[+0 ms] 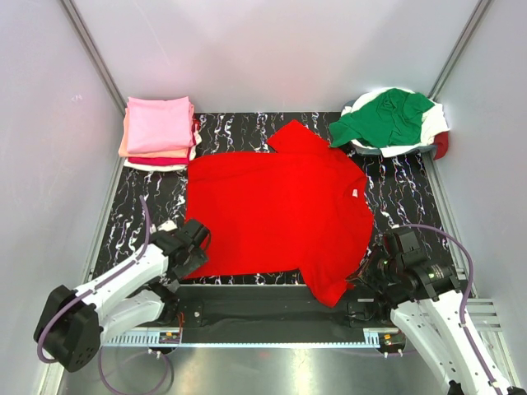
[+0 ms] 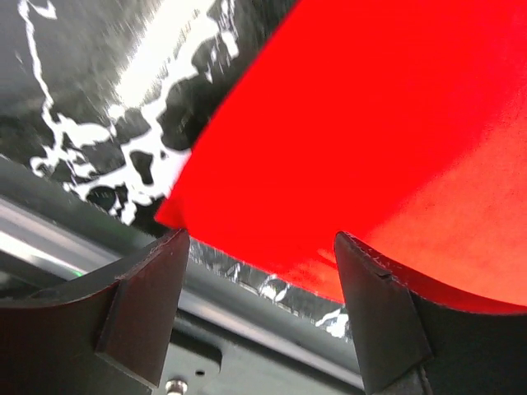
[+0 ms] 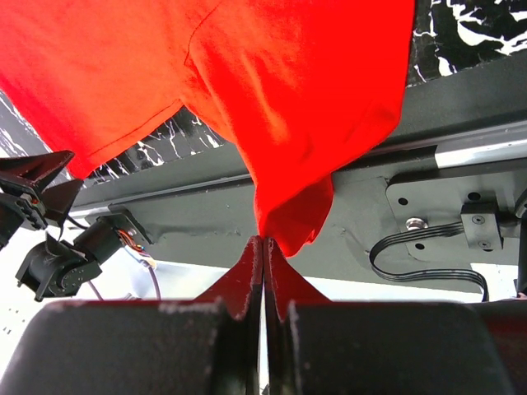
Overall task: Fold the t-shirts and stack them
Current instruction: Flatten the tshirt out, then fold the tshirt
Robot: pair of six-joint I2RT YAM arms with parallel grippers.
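One bright red t-shirt [image 1: 276, 210] flat on table [image 1: 399, 185]
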